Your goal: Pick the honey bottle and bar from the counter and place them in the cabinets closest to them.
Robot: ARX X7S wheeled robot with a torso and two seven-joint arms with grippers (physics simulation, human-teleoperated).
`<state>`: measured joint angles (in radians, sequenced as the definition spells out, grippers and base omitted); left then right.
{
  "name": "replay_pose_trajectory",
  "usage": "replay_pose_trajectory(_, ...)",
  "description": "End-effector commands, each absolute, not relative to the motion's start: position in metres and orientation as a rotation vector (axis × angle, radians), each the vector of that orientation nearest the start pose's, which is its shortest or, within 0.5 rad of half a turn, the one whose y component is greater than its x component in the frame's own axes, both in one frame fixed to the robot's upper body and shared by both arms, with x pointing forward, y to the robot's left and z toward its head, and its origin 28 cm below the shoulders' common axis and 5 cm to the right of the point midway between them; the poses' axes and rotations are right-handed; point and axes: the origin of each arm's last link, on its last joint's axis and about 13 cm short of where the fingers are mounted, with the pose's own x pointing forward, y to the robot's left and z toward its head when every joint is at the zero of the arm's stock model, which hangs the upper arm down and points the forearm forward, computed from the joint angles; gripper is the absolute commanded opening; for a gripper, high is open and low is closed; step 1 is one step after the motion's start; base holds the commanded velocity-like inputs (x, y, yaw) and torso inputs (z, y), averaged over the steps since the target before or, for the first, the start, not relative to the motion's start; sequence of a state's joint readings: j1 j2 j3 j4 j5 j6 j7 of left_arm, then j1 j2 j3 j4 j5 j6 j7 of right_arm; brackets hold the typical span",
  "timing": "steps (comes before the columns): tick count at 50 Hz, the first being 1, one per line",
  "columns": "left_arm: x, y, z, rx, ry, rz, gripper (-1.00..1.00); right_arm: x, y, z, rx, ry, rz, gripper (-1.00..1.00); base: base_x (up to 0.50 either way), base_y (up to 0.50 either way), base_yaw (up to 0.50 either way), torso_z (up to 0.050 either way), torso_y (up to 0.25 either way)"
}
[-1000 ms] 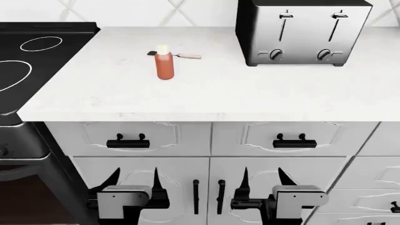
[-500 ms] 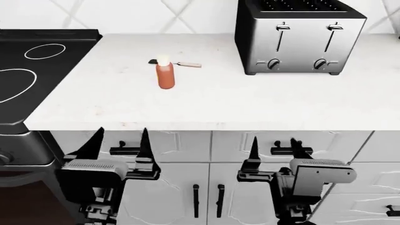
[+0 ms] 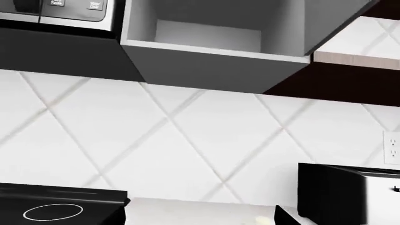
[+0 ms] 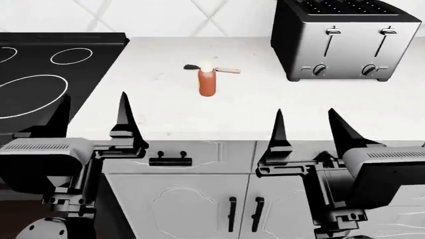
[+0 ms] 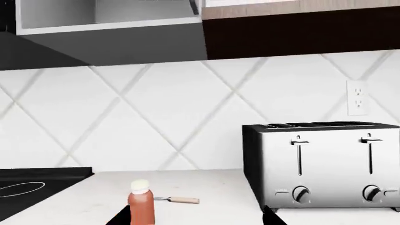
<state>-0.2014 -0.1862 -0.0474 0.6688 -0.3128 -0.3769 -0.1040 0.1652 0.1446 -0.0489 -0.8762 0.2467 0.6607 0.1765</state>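
The honey bottle [image 4: 207, 80], orange-red with a pale cap, stands upright on the white counter [image 4: 166, 107], roughly a third of the way back from its front edge. In the right wrist view the honey bottle [image 5: 141, 207] shows just inside one fingertip [image 5: 122, 218], well beyond it. My left gripper [image 4: 93, 114] and right gripper [image 4: 307, 124] are both open and hold nothing. They hover at the counter's front edge, either side of the bottle and nearer to me. The bottle's cap [image 3: 262, 220] barely shows in the left wrist view. The bar is out of view.
A black-headed spatula [image 4: 214, 68] lies just behind the bottle. A steel toaster [image 4: 345, 42] stands back right, a black stovetop [image 4: 40, 74] left. Drawers and cabinet doors [image 4: 242, 214] sit below the counter. An open wall cabinet [image 3: 206, 37] hangs above the tiled backsplash.
Both grippers have risen from in front of the lower cabinet doors to counter-edge height, still open. The head view has shifted, so bottle and toaster now sit further right in it.
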Motion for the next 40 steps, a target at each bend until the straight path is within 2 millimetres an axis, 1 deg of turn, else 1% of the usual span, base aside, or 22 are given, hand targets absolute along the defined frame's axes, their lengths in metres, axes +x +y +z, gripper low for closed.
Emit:
replay_pose_trajectory(1,0.2151,0.2287,0.1766,-0.078,-0.498,-0.038,1.0,0.1864,-0.0911,0.1776,0.046,-0.36,0.09,1.0,0.03,0.5,0.0,0.0,0.0)
replay_pose_trajectory(5,0.2144,0.2273,0.1753,-0.066,-0.497,-0.042,1.0,0.1865,-0.0902,0.1768,0.032,-0.368,0.086,1.0,0.06,0.5,0.0,0.0,0.0)
replay_pose_trajectory(9,0.2129,0.2274,0.1766,-0.06,-0.505,-0.043,1.0,0.1845,-0.0894,0.1764,-0.006,-0.386,0.084,1.0,0.28,0.46,0.0,0.0,0.0)
replay_pose_trajectory(14,0.2122,0.2261,0.1763,-0.051,-0.509,-0.047,1.0,0.1834,-0.0884,0.1759,-0.047,-0.39,0.079,1.0,0.46,0.29,0.0,0.0,0.0)
replay_pose_trajectory(40,0.211,0.2257,0.1767,-0.054,-0.51,-0.049,1.0,0.1827,-0.0875,0.1762,-0.062,-0.392,0.084,1.0,0.48,0.3,0.0,0.0,0.0)
